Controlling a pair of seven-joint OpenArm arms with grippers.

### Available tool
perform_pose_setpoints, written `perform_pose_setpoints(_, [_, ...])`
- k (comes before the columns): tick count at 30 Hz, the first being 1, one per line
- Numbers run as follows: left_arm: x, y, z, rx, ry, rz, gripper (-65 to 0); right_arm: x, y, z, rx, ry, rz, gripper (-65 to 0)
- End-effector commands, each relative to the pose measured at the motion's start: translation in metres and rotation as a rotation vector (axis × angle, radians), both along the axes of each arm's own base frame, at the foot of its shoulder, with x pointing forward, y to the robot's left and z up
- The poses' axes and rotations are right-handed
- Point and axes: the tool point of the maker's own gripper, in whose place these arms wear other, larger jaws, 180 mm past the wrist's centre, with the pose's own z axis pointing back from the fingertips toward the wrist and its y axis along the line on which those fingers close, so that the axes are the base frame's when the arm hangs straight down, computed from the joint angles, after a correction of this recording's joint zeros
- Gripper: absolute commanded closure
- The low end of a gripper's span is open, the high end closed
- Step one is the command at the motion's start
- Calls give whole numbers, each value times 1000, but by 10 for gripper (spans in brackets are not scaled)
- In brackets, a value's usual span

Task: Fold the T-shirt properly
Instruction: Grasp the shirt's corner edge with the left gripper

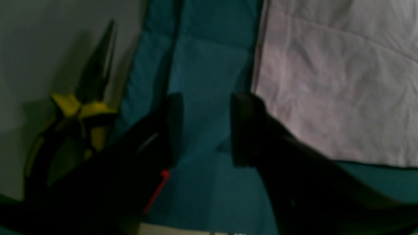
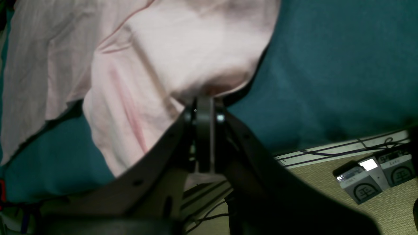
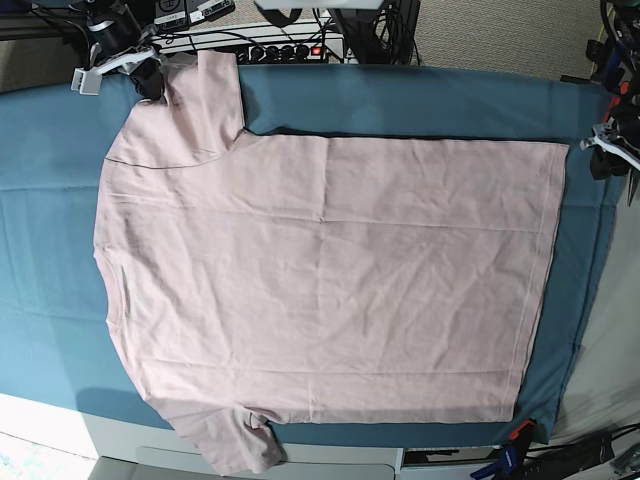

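The pale pink T-shirt point(image 3: 330, 280) lies flat, plain side up, on the teal cloth point(image 3: 420, 100), with its neck toward the left and its hem toward the right. At the far left corner, my right gripper point(image 3: 150, 80) is shut on the upper sleeve point(image 3: 205, 90). The right wrist view shows its jaws point(image 2: 205, 99) pinching a bunch of pink fabric point(image 2: 183, 55) raised off the cloth. My left gripper point(image 1: 209, 98) stands open over bare teal cloth, just beside the T-shirt's hem edge point(image 1: 261, 65). It holds nothing. In the base view it is at the far right point(image 3: 603, 150).
Yellow-and-black pliers point(image 1: 81, 107) lie on the grey surface beyond the cloth's edge. Small grey boxes point(image 2: 372, 176) and cables sit on the floor. Cables and equipment point(image 3: 270, 40) crowd the table's back edge. Clamps point(image 3: 510, 445) hold the cloth at the front right corner.
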Motion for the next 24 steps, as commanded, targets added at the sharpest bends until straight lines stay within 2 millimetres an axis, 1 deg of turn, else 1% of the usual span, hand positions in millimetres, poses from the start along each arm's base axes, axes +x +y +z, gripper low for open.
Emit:
perform_pose_setpoints(1, [6, 2, 10, -6, -36, -15, -249, 1, -3, 6, -12, -20, 1, 0])
perform_pose_setpoints(7, [-3, 2, -8, -105, -6, 21, -249, 2, -4, 6, -13, -21, 1, 0])
perform_pose_setpoints(14, [-13, -8, -25, -247, 13, 10, -249, 3, -2, 9, 4, -37, -5, 0])
perform_pose_setpoints(18, [-11, -10, -25, -275, 2, -1, -249, 3, -2, 9, 4, -36, -4, 0])
perform_pose_setpoints(24, [0, -12, -19, -279, -28, -12, -249, 3, -2, 9, 5, -35, -4, 0])
